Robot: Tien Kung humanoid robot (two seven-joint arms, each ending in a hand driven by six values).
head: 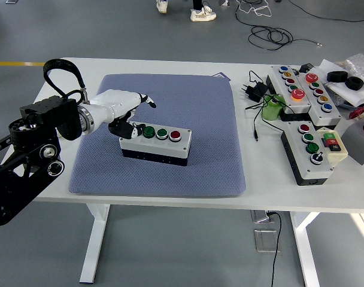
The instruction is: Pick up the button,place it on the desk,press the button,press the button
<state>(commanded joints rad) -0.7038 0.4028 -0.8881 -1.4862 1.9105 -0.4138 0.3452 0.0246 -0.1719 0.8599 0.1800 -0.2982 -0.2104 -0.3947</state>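
Note:
A white button box [156, 144] lies flat on a blue-grey mat [188, 101]. Along its top run a black-and-white knob [135, 128], two green buttons [148, 131] and a red button [175, 136]. My left hand [129, 113], white with black fingertips, reaches in from the left and hovers over the box's left end. Its long fingers [147, 100] stretch out past the box and hold nothing. The dark thumb [121, 127] points down at the knob end, touching or nearly touching it. The right arm does not show.
On the right of the table lie several more button boxes [303, 89] [314, 150], a green cylinder [272, 109], a black power adapter [254, 89] with cable, and black rolls [345, 79]. A person's feet [201, 12] show beyond the far edge.

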